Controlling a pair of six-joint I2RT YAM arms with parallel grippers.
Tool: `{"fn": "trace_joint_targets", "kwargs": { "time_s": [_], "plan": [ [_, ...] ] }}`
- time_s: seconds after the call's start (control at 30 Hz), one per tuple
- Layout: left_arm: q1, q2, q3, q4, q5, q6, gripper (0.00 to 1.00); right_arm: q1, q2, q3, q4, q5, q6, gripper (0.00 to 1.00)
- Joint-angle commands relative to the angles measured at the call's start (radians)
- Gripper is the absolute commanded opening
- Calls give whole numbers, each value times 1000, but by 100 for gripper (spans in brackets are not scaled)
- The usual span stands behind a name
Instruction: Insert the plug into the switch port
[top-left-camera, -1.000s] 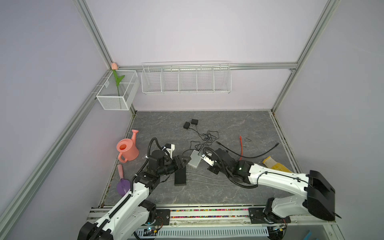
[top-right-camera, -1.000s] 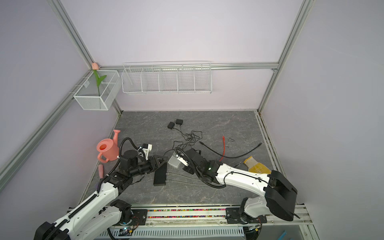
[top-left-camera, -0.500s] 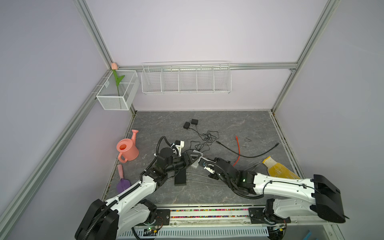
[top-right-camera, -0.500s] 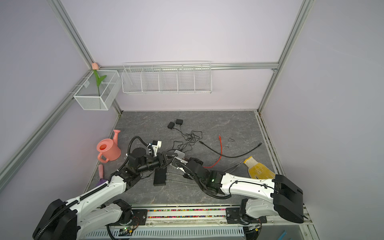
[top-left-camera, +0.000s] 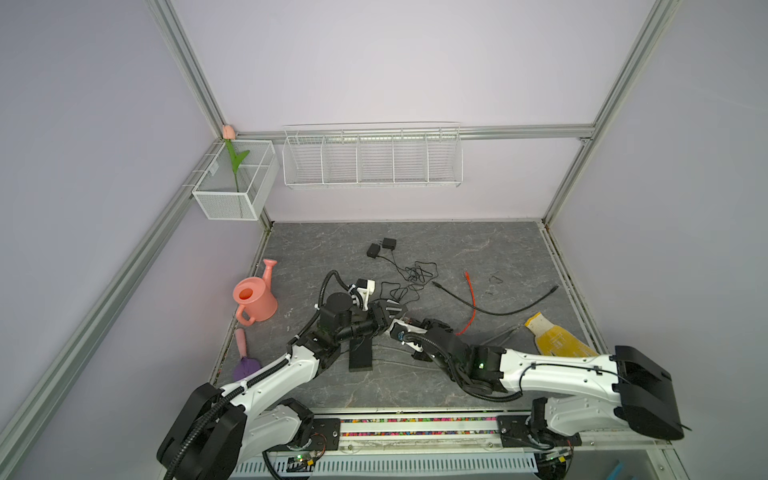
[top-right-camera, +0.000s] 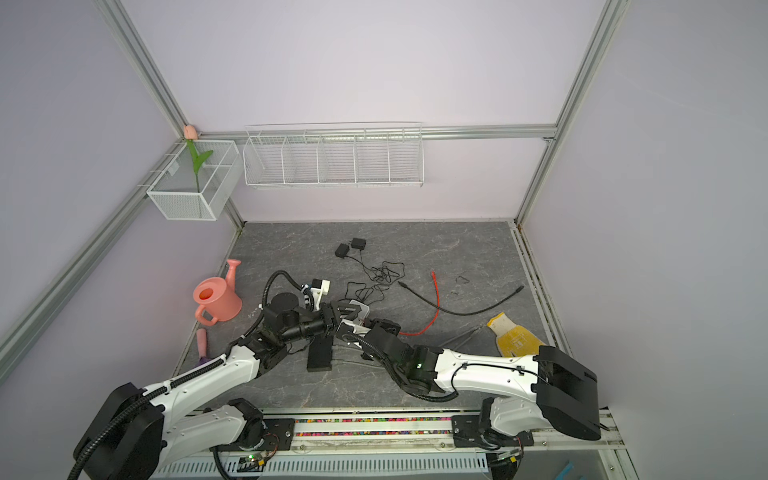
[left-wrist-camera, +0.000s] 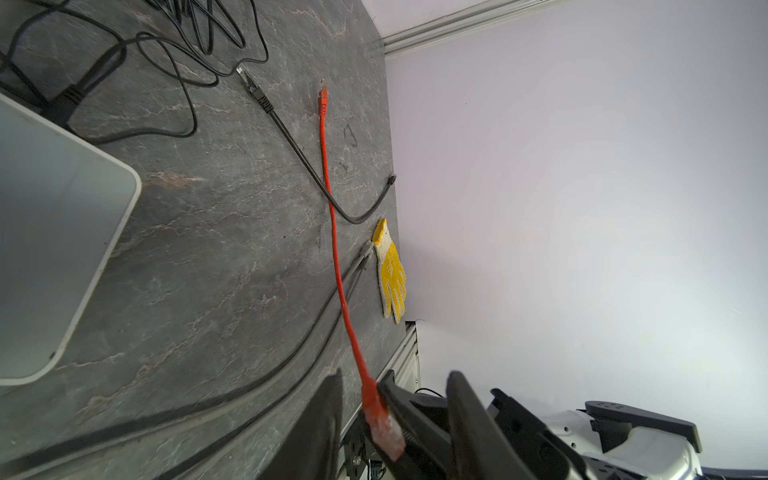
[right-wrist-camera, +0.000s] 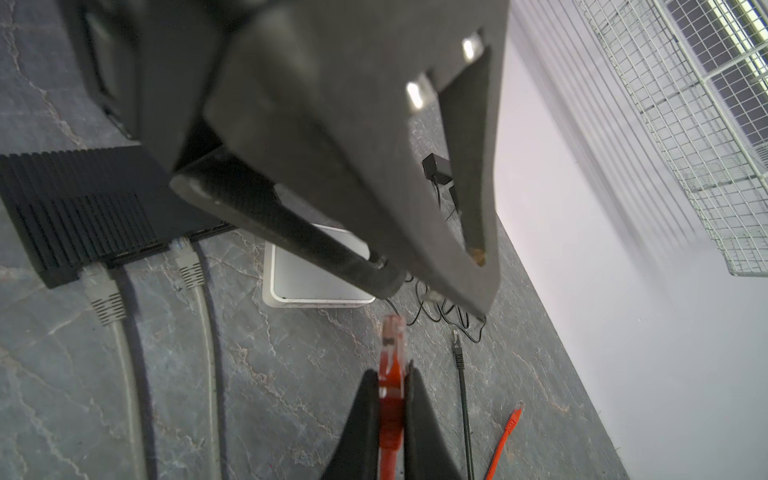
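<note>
Two hands: right hand (right-wrist-camera: 391, 374) clenched on the orange plug (right-wrist-camera: 392, 332), left hand (left-wrist-camera: 395, 378) spread open close beside it.

In both top views the left gripper (top-left-camera: 390, 311) and right gripper (top-left-camera: 401, 327) crowd together, so the orange plug (right-wrist-camera: 392, 345) between them is too small to make out. The left arm covers the far end of the black switch (top-left-camera: 360, 353), and its ports are unreadable. In the right wrist view the left gripper looms blurred, hiding part of the switch and part of the white box (right-wrist-camera: 307, 282). The left wrist view's edge crops that box, and the plug there is blurred.
</note>
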Motion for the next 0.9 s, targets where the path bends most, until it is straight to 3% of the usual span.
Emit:
{"fn": "trace_joint_targets", "kwargs": {
  "time_s": [0.0, 0.23, 0.5, 0.73, 0.87],
  "plan": [
    [-5, 2, 38, 9, 9, -7, 37, 14, 19, 19, 42, 29, -30, 7],
    [-15, 2, 38, -24, 6, 2, 35, 28, 33, 28, 69, 62, -56, 7],
    [-21, -16, 38, -76, -10, 21, 42, 37, 47, 31, 98, 89, -86, 7],
    [-50, 11, 44, -69, -19, 22, 25, 54, 77, 37, 135, 125, -112, 7],
    [-53, 9, 32, -62, -29, 18, 9, 67, 90, 40, 141, 141, -124, 7]
  ]
}}
